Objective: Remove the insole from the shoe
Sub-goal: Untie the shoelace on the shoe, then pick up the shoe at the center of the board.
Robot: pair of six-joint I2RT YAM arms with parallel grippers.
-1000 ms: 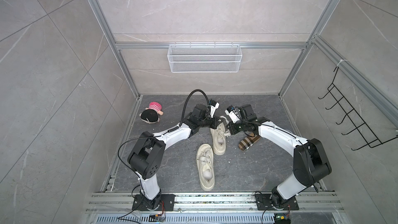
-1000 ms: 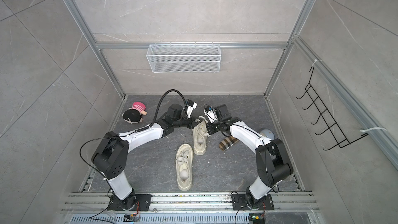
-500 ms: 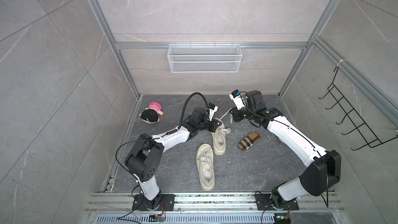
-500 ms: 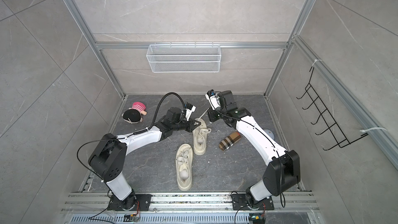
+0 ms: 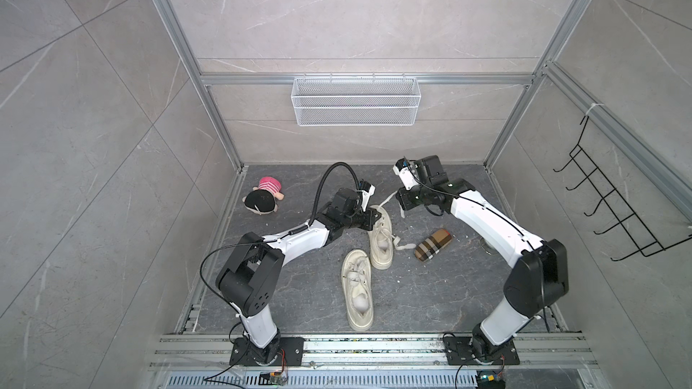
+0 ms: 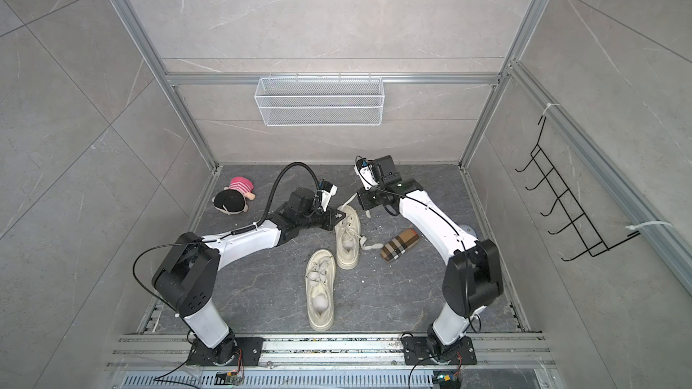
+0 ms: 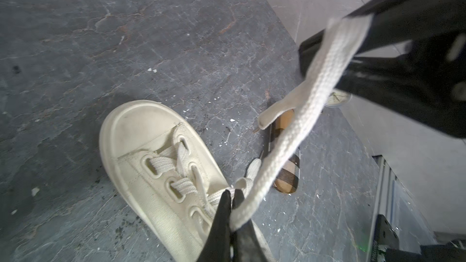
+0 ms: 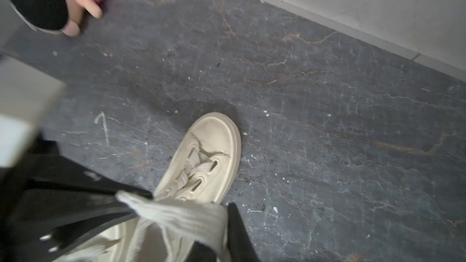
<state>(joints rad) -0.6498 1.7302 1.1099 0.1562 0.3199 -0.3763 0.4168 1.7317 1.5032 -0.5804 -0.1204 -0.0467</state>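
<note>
Here, lace across right pincer

left arm stretched low and forward, left pincer closed, right arm raised, right pincer slightly parted

Lace strung over shoe; plaid case beside; floor near doll open.

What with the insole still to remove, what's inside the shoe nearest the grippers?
Inside the shoe only a pale patch shows at the heel; laces cover the rest.
</note>
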